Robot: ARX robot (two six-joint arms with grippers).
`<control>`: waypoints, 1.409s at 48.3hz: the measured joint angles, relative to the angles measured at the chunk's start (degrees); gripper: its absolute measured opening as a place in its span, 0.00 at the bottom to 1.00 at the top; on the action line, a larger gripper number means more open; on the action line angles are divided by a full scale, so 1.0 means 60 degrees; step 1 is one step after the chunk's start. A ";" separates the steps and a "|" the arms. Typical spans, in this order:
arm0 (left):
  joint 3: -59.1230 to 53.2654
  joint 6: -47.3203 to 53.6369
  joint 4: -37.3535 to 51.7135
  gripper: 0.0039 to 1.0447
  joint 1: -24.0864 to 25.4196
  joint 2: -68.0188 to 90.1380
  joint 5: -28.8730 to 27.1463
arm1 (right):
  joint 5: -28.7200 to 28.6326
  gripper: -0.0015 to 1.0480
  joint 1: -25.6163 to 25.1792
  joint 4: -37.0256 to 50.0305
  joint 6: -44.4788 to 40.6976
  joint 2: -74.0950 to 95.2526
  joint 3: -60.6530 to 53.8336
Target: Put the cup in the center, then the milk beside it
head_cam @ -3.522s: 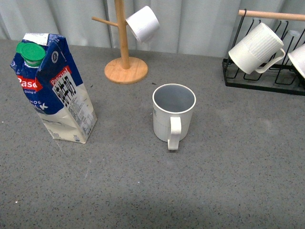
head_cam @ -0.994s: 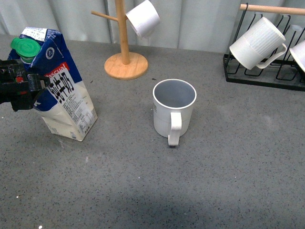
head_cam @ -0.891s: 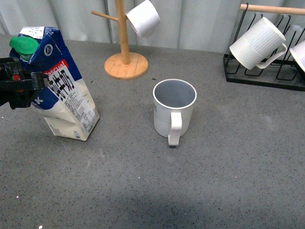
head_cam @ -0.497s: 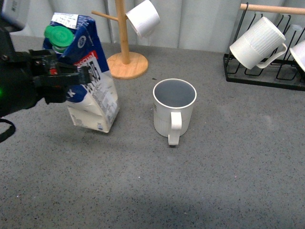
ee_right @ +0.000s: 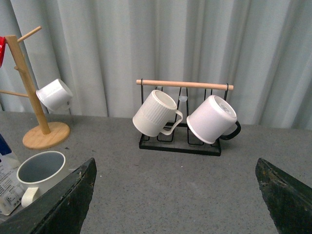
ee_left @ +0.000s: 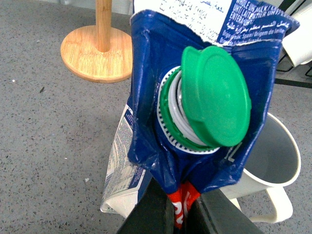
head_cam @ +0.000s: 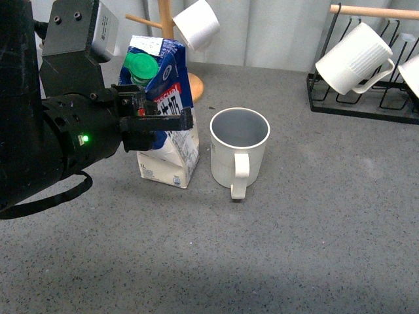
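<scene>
Grey speckled bench [head_cam: 314, 248], pale pleated curtain behind.

Front view:
- My left fingers [head_cam: 163, 120] are clamped across the upper body of the tall blue-and-white gable-top milk carton [head_cam: 169, 160], just under its green round screw cap [head_cam: 139, 65].
- The milk carton stands just beside the off-white mug [head_cam: 239, 154], on its left, with a narrow gap and no contact.
- The mug is upright near mid-bench, thick handle toward me, smooth grey-blue inside.
- I cannot tell whether the carton's base is fully down.
- My judgement: lower straight until the base sits flat, then ease the grip off evenly. The carton is tall and narrow, so a sideways drag on release could tip it against the mug.

Left wrist view:
- Fingers [ee_left: 151, 214] pinch the carton at its red label.
- The paperboard [ee_left: 146, 122] looks creased and soft around the cap [ee_left: 214, 97], and the top edge is ragged. It probably gives under pressure, so I should squeeze no harder.
- The mug rim [ee_left: 285, 165] sits just beyond the carton.
- The round wooden base of the mug tree [ee_left: 80, 53] is farther off.

Right wrist view:
- My right fingers [ee_right: 63, 195] are spread wide at the frame corners, holding nothing, well back.
- Mug [ee_right: 41, 168] and a corner of the carton [ee_right: 7, 195] show low in the frame.
- The black wire rack with a wooden rail [ee_right: 180, 144] carries two white mugs.
</scene>
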 joint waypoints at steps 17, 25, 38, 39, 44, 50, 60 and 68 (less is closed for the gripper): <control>0.0273 0.0000 -0.0667 0.54 -0.0168 -0.0219 -0.0044 | 0.0000 0.91 0.0000 0.0004 0.0000 0.0000 0.0000; 0.0277 -0.0007 -0.0918 0.85 -0.0186 -0.1158 -0.0040 | 0.0000 0.91 0.0000 0.0000 0.0000 0.0000 0.0000; 0.0390 0.0357 -0.1133 0.94 0.0135 -0.2444 -0.0630 | 0.0000 0.91 0.0000 0.0000 0.0000 0.0000 0.0000; 0.0390 0.0415 -0.1151 0.94 0.0164 -0.2492 -0.0645 | 0.0000 0.91 0.0000 0.0000 0.0000 0.0000 0.0000; 0.0368 0.0565 -0.1035 0.93 0.0208 -0.2495 -0.0914 | 0.0000 0.91 0.0000 0.0000 0.0000 0.0000 0.0000; -0.0911 0.1741 0.1031 0.67 0.0594 -0.3005 -0.2113 | -0.0004 0.91 0.0000 0.0000 0.0000 0.0000 0.0000; -0.3107 0.2080 0.1512 0.22 0.1654 -0.4623 -0.1195 | -0.0011 0.91 0.0000 0.0000 0.0000 0.0000 0.0000; -0.4011 0.2153 0.0856 0.04 0.2204 -0.6244 -0.0579 | -0.0004 0.91 0.0000 0.0000 0.0000 0.0000 0.0000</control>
